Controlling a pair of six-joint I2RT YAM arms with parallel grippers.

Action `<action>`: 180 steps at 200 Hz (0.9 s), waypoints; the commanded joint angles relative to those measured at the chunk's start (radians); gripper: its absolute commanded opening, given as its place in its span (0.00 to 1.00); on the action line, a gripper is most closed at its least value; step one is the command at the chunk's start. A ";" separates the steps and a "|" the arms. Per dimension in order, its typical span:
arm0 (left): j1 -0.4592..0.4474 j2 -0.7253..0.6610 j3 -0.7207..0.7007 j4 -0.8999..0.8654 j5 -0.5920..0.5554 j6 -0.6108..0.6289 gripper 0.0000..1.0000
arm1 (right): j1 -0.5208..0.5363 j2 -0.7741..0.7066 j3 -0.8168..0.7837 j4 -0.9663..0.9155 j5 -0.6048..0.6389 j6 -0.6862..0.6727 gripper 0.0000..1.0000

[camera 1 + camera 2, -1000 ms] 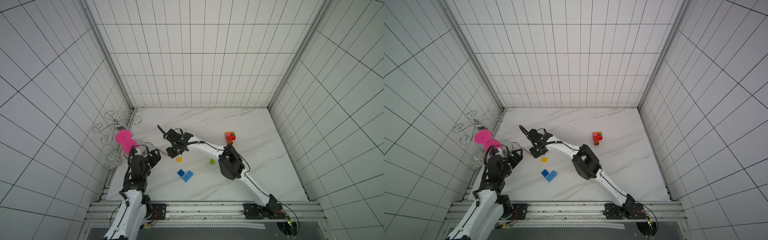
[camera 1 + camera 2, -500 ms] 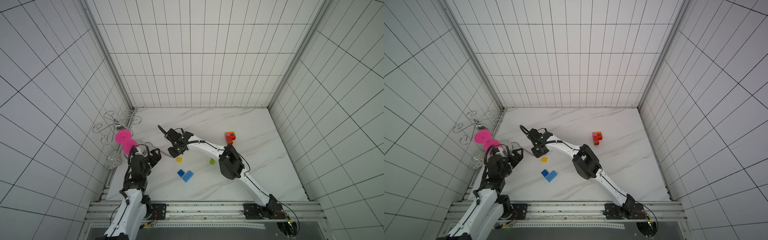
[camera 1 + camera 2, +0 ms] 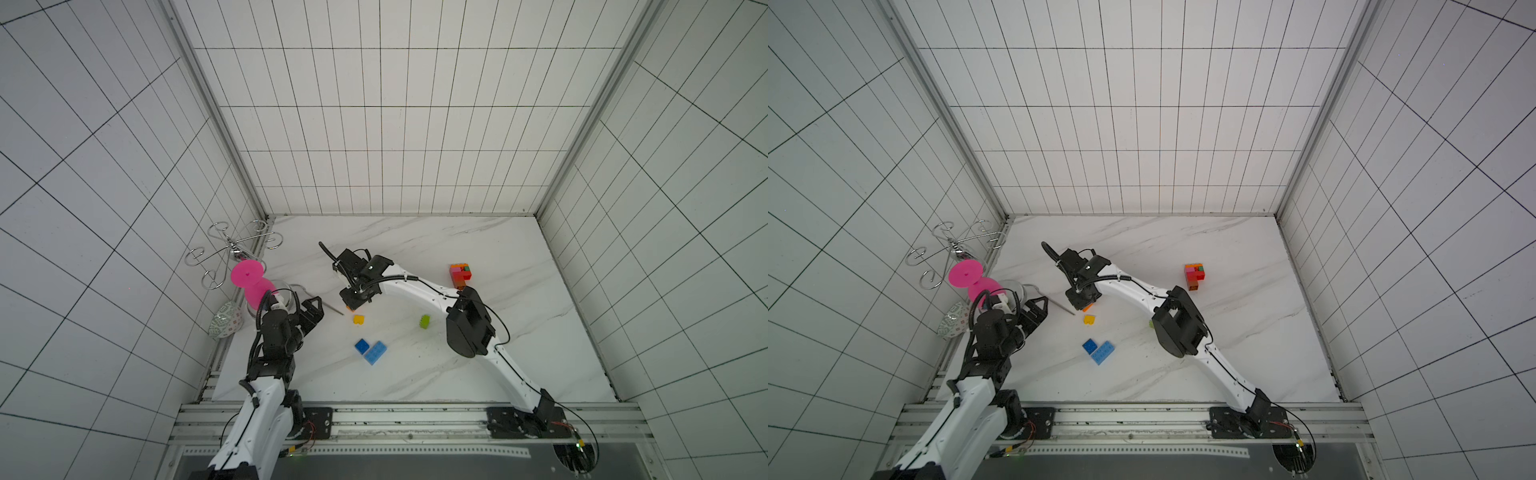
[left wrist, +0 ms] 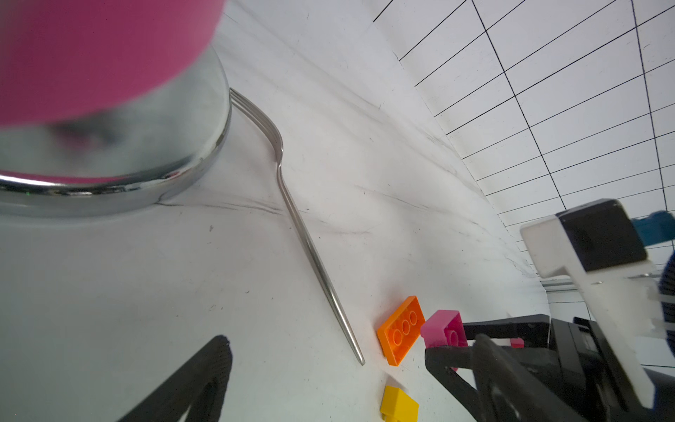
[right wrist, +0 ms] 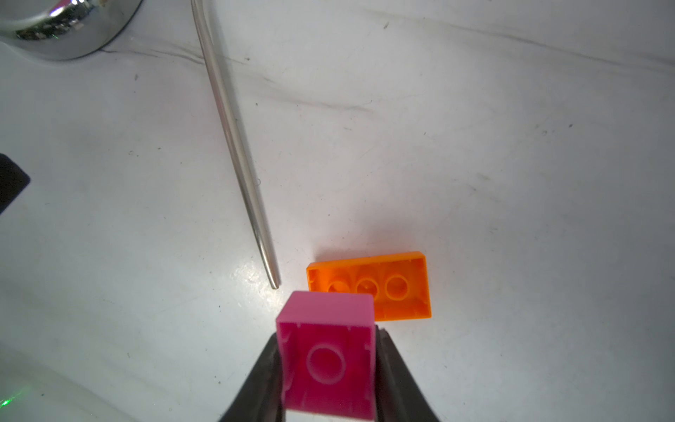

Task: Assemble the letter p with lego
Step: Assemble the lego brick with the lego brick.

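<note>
Partial multicoloured brick stack (image 3: 460, 274) stands on the right side of the tabletop (image 3: 415, 249). Right gripper (image 5: 327, 339) clamps small pink square brick (image 5: 327, 360) beside orange rectangular brick (image 5: 369, 286). Left gripper (image 3: 311, 311) spread, empty. Unplaced: yellow brick (image 3: 358, 319), lime brick (image 3: 424, 321), blue brick (image 3: 362, 345).

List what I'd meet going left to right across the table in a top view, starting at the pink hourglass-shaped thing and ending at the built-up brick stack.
pink hourglass-shaped thing → left gripper → yellow brick → light blue brick → lime brick → brick stack
</note>
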 commanded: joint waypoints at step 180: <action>0.006 -0.019 -0.009 0.028 0.011 -0.010 0.97 | -0.004 0.097 0.067 -0.054 0.027 -0.094 0.11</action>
